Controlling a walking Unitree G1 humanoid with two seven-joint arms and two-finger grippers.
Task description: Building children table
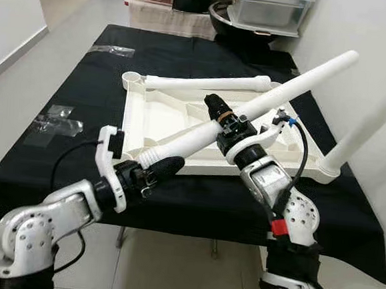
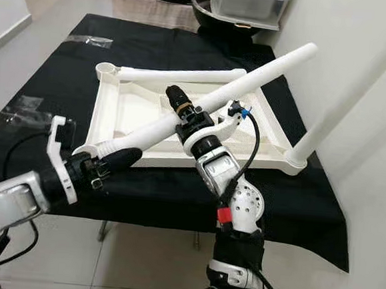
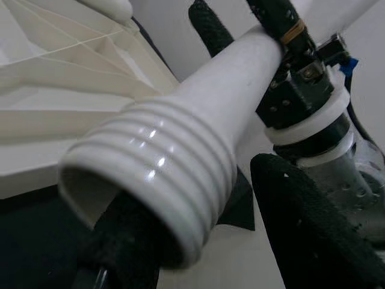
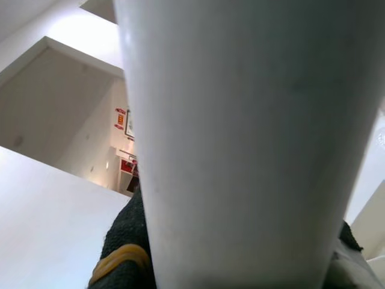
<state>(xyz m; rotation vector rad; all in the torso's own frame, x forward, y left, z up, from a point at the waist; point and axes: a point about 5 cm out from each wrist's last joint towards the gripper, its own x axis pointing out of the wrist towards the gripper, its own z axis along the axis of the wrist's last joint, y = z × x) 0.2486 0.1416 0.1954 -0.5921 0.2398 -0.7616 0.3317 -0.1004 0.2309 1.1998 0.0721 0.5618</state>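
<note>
Our left gripper (image 1: pixel 159 168), open, has one finger inside the threaded end of a white leg (image 1: pixel 277 92); right gripper (image 1: pixel 221 113) jaws clamp it mid-length, above the tabletop (image 1: pixel 162 115).

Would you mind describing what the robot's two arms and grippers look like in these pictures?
Both arms are silver metal with perforated round joint housings. The left gripper has long black textured fingers, a white bracket at its wrist and a black cable looping beneath the arm. The right gripper has black fingers, one with a yellowish band, white collar rings, a blue-tipped connector, a black cable and a red tag lower down.
</note>
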